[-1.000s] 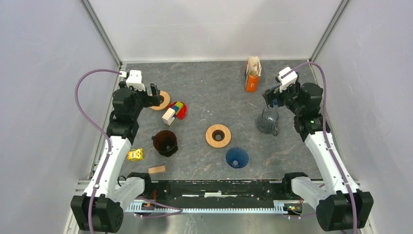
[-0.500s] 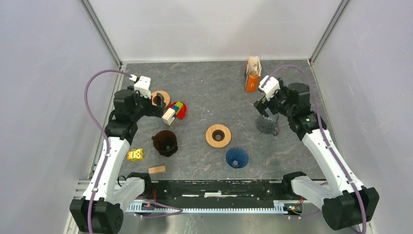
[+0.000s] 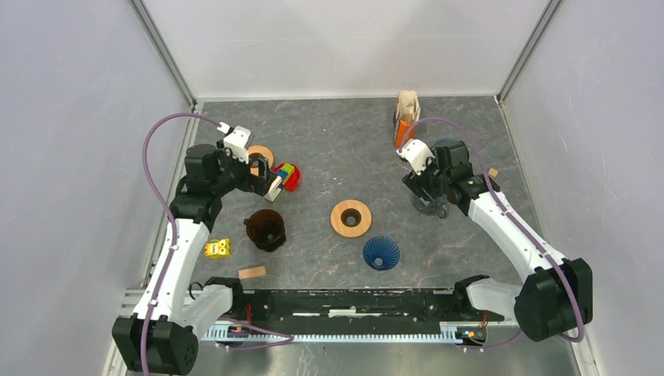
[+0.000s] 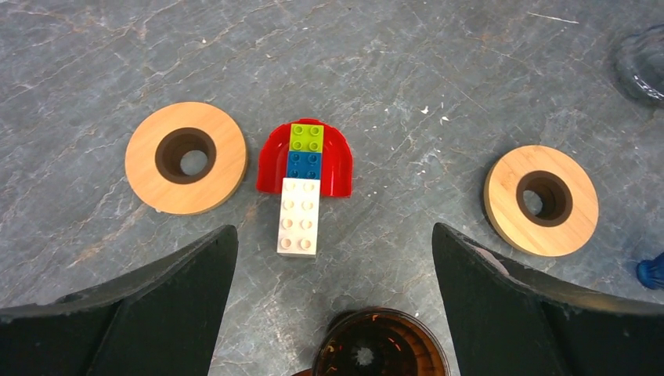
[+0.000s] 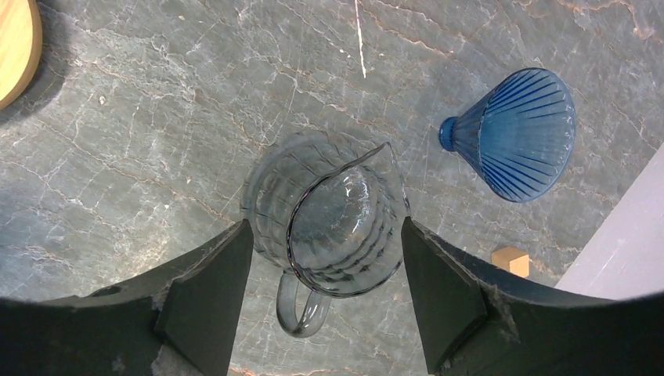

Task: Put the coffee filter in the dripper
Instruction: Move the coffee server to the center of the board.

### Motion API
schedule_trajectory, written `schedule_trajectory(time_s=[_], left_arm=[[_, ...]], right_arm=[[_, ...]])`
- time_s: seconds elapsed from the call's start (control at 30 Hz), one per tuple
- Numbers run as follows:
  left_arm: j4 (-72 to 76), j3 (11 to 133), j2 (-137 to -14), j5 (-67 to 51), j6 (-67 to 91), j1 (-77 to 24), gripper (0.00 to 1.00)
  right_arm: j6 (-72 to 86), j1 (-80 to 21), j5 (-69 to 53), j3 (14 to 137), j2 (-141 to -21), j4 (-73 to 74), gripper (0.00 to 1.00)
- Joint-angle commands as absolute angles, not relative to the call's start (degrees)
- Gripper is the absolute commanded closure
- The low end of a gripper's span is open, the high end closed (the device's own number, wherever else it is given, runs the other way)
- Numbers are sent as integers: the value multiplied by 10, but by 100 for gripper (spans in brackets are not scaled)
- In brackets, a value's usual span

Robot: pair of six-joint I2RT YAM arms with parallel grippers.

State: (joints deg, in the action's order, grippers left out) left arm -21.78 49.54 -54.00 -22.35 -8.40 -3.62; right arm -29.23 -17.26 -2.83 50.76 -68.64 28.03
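You have the coffee filter (image 3: 406,103) standing in its orange holder (image 3: 402,130) at the far edge of the table (image 3: 344,149), right of centre, with nothing touching it, so the pick is not yet made. Your right gripper (image 5: 326,227) is not on it. It hangs over the glass pitcher (image 5: 344,204), just nearer than the holder, with its open fingers still above the pitcher and apart from its wall. My guess is that the pitcher is being dealt with as the base for a dripper, or because it crowds the reach to the holder. A blue dripper (image 5: 513,133) stands upright towards the right edge, a second blue dripper (image 3: 380,252) rests towards the near edge, and a brown dripper (image 3: 265,229) stands left of centre. Your left gripper (image 4: 333,243) is spread wide and empty above the toy blocks (image 4: 305,160). It looks well placed to steady the brown dripper just below it.
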Motion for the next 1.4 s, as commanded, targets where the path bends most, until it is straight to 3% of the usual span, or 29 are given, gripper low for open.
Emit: schedule_trajectory(time_s=[0.0,0.1,0.23,0.63,0.8,0.9,1.07,1.23,1.37], left_arm=[[-197,496,-545,-255,-74,-38,0],[-196,489,-550,-258,-75,-38,0],[-187,478,-553,-258,-73,-39,0],[-189,465,-548,-249,-97,-39,1],[-340,498,-567,-250,-245,-51,5],[-439,512,-574,-190,-347,-58,7],[-501,498,-604,-114,-421,-59,22],[-540,527,-703,-121,-409,-59,41],[-550,542,-760,-146,-396,-62,50]], right_arm=[[-308,-174,-78,522,-673,288,25],[-362,-182,-227,514,-649,325,24],[-418,-234,-293,509,-645,373,21],[-417,-264,-296,452,-611,340,20],[-402,-264,-248,425,-581,312,21],[-401,-264,-245,416,-572,310,20],[-401,-262,-238,404,-568,297,20],[-401,-262,-233,407,-582,297,20],[-402,-262,-229,406,-587,297,20]])
